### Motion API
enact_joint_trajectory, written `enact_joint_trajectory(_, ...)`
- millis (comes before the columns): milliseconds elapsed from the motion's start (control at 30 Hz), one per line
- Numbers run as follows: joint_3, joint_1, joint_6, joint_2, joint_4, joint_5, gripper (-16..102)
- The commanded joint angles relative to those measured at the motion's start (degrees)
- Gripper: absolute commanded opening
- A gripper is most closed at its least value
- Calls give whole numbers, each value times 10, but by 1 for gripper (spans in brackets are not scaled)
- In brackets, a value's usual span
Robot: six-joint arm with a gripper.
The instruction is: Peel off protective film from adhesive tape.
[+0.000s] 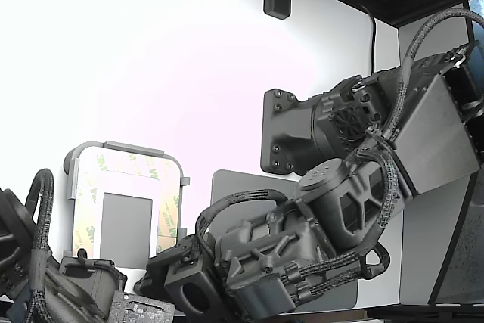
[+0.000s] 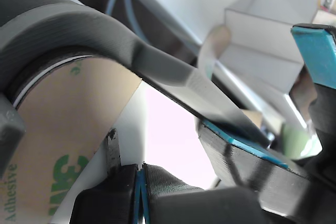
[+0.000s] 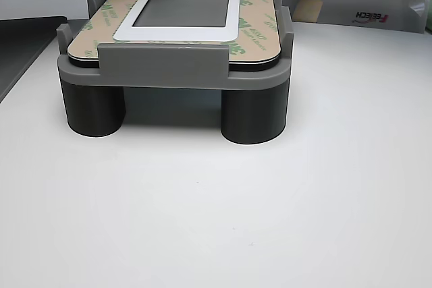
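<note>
a: what is the gripper (image 2: 139,179) doing?

b: in the wrist view its two dark fingers (image 2: 173,182) are sitting pressed together with only a thin blue seam showing between them. whether any liner is caught in that seam, i cannot tell; no film is showing at the tips.

a: and where is it sitting?

b: it is hanging just beside the tan protective film (image 2: 63,129), whose green "3m" print is filling the view next to the fingers. a grey holder rim (image 2: 105,30) is curving over the film.

a: the exterior view?

b: the arm (image 1: 302,240) is reaching toward the exterior view's left, its dark wrist end lying at the near right corner of the holder (image 1: 87,149). the fingertips themselves are hidden behind the wrist body.

a: state of the adhesive tape?

b: the adhesive tape (image 3: 260,25) is lying flat as a frame around a small grey rectangle (image 3: 185,8) on a white plate (image 3: 233,21), all seated in the light grey holder on two dark round legs (image 3: 253,116). the film is appearing to cover every strip that is showing, though the far edge is partly hidden by dark parts.

a: anything else on the table (image 3: 216,220)?

b: a dark grey mat (image 1: 242,187) is lying under the arm, and a white box (image 3: 358,11) of paper scraps is standing by the holder's far right corner.
</note>
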State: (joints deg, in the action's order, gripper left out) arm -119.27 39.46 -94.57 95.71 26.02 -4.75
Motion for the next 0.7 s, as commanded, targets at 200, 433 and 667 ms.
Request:
enact_joint_trajectory(200, 6, 0, 7, 23, -3, -4, -11)
enact_joint_trajectory(433, 2, 4, 13, 25, -4, -5, -11)
enact_joint_trajectory(667, -17, 5, 15, 34, -18, -6, -11)
